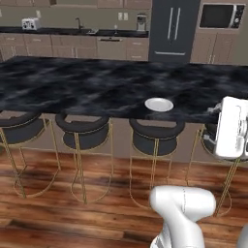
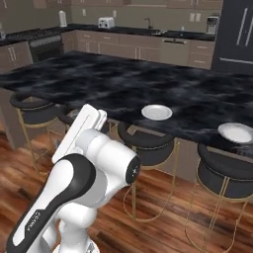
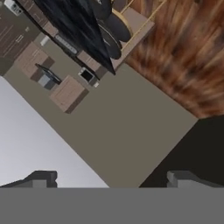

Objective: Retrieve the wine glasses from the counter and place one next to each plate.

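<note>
Big kitchen with a wood floor [image 1: 72,218] and a long black marble island [image 1: 97,85] running across the middle, dark round stools [image 1: 82,131] with thin gold legs tucked under its near edge. Behind it, along the back wall, is the counter [image 1: 72,32] on taupe cabinets, with a toaster [image 1: 30,23] at its left end, a faucet further along, then a dark fridge [image 1: 173,29] and a microwave [image 1: 220,15] to the right.

One white plate [image 1: 158,104] sits near the island's front edge, above the third stool from the left. In the right base view there's a second plate [image 2: 236,132] further right on the same edge, well apart from the first one [image 2: 156,112].

Wine glasses: can't pick them out on the counter, too small and far away to tell.

The arm is folded up in front of the stools. In the hand view the gripper [image 3: 113,178] has its two dark tips spread wide with nothing between them, looking at a tilted bit of wall, floor and island.
</note>
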You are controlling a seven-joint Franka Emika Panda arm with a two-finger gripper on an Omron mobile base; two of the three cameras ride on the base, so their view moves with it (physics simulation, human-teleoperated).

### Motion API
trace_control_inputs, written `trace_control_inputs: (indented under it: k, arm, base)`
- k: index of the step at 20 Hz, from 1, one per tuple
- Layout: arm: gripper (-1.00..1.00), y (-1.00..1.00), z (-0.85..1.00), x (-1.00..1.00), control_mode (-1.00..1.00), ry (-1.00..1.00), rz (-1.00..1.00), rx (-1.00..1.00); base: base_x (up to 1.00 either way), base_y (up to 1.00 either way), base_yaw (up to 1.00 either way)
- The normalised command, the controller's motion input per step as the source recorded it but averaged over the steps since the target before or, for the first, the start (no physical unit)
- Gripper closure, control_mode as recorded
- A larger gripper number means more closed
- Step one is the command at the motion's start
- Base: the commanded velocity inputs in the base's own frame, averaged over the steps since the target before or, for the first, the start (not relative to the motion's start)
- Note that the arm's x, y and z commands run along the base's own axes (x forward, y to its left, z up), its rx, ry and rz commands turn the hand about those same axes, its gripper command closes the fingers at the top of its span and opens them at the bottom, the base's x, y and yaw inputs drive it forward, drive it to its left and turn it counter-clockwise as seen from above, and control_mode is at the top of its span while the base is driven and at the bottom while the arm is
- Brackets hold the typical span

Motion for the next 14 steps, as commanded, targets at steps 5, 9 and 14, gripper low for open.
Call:
trace_control_inputs:
  k: [5, 9, 14]
  arm:
    - [-1.0, 0.0, 0.0, 0.0, 1.0, 0.0, 0.0, 0.0]
    - [-1.0, 0.0, 0.0, 0.0, 1.0, 0.0, 0.0, 0.0]
    - [-1.0, 0.0, 0.0, 0.0, 1.0, 0.0, 0.0, 0.0]
  base:
    - [0.54, 1.0, -0.41]
    - [0.23, 1.0, -0.4]
    - [-0.3, 1.0, -0.04]
